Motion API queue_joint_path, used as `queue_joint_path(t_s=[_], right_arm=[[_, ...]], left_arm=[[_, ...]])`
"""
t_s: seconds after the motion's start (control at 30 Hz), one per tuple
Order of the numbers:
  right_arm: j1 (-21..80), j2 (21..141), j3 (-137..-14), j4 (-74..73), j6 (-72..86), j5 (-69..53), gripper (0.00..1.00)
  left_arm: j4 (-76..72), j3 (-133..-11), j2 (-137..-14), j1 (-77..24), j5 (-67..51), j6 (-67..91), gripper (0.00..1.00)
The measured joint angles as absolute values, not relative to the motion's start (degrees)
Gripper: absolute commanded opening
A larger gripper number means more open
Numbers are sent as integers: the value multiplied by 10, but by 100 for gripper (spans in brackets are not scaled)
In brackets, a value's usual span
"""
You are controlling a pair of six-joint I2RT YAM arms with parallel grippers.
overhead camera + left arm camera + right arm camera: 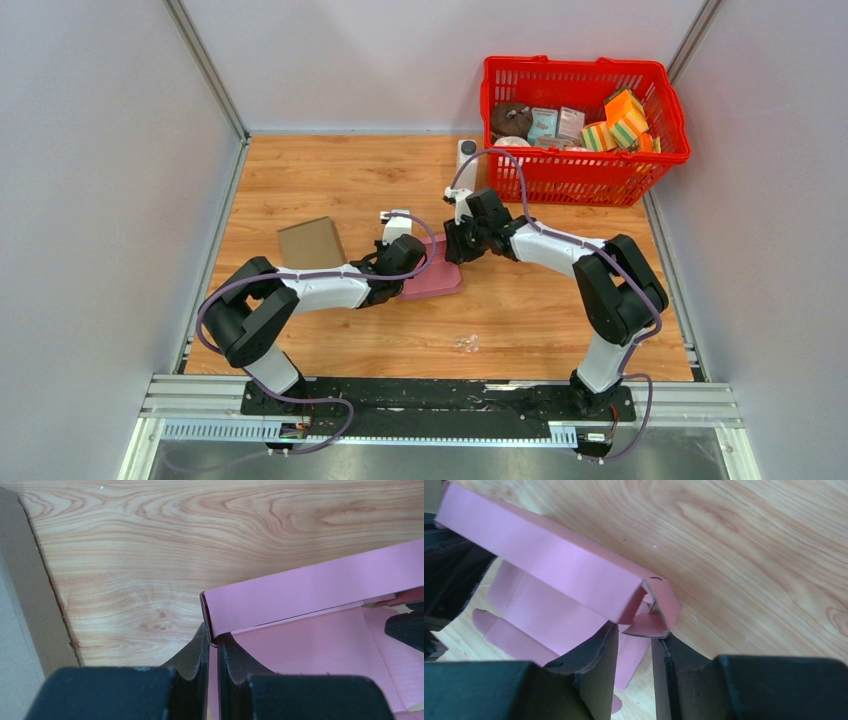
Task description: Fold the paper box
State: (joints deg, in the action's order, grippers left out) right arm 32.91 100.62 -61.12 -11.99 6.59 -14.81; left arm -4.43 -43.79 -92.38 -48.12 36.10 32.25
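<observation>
Left gripper (pixel 212 641) is clamped on one corner of the pink paper box (pixel 310 587), its fingers pinching the end of the raised side wall. Right gripper (pixel 634 642) is part open around the other end of that wall, where a small end flap sits tucked between its fingers. Seen from above, a tiny clear scrap (pixel 465 343) lies nearest on the wooden table (pixel 560 320); what it is I cannot tell. Beyond it the half-folded box sits mid-table between the two arms. A brown cardboard sheet (pixel 310 243) lies to its left. Farther back stands a small white container (pixel 467 153), just beside a red basket (pixel 585 175) holding a dark roll (pixel 511 118), small cartons (pixel 543 124) and striped sponges (pixel 620 125).
</observation>
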Motion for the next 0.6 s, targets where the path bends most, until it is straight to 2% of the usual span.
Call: queue_joint_path(t_s=[0.1,0.17,0.2,0.23,0.33,0.4,0.47,0.6], right_arm=[[333,1006,-611,-111,66,-162,30],[333,1003,-611,-114,66,-159,32],[333,998,-610,-116,67,-157,37],[332,985,-600,-113,68,-153,48],[322,910,-547,-112,81,-138,54],[306,855,-512,-114,89,-125,54],[281,828,-503,-117,104,-97,46],[246,863,-522,-119,110,-41,39]], left_arm=[[-35,-438,-920,-480,358,323,0],[-32,-438,-919,-479,356,325,0],[-30,-438,-918,-477,353,326,0],[-28,-438,-917,-475,350,327,0],[-23,-438,-914,-468,338,327,0],[-21,-439,-912,-464,331,326,0],[-18,-442,-912,-460,323,324,0],[-8,-448,-912,-451,305,322,0]])
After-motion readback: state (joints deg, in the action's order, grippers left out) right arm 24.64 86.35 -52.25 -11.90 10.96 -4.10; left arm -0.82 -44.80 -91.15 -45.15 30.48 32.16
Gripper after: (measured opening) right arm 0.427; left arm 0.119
